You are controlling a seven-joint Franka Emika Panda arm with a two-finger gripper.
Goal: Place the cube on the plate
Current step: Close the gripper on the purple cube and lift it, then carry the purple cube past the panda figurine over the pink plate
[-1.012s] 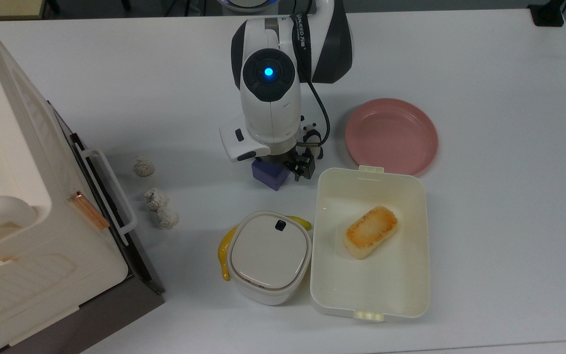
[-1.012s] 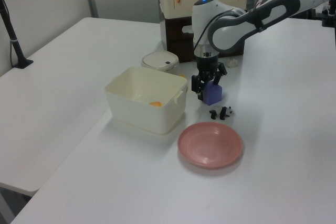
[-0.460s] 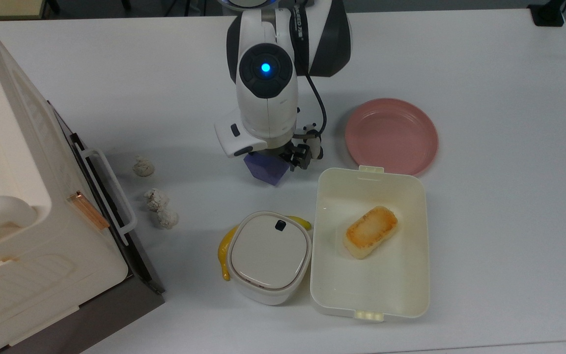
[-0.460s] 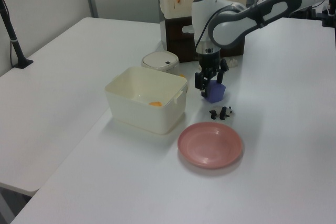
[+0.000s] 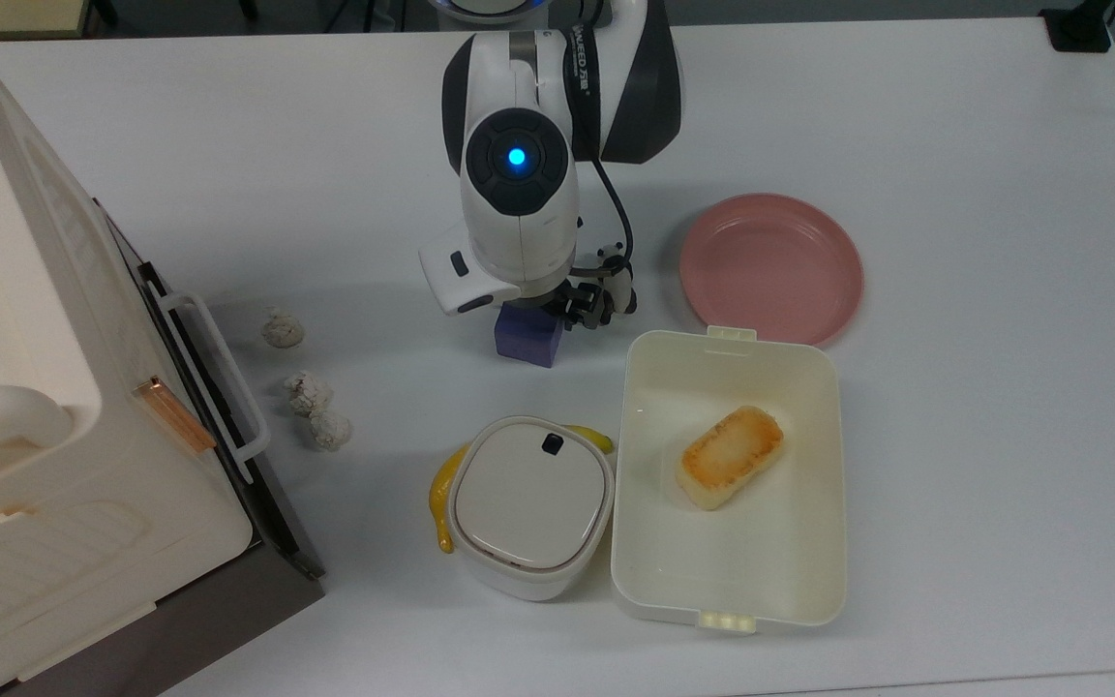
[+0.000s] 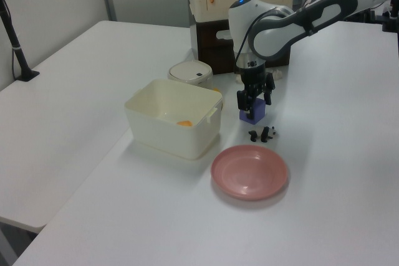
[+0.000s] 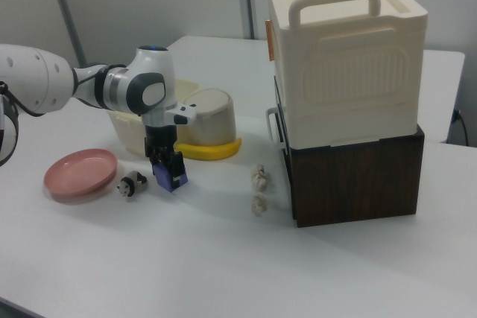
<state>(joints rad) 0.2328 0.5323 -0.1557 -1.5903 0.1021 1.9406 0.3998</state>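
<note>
The tool (image 6: 253,101) was open around the cube (image 6: 252,112), which sat on the surface (image 6: 336,154) or just above it, near the panda figurine (image 6: 267,133). The plate (image 6: 249,171) lay empty, well apart, so gripping, lifting, carrying and placing remained.

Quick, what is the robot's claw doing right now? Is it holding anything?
Gripper: open around the cube, one finger on each side; the cube looks to rest on the table, not on the plate.
</note>
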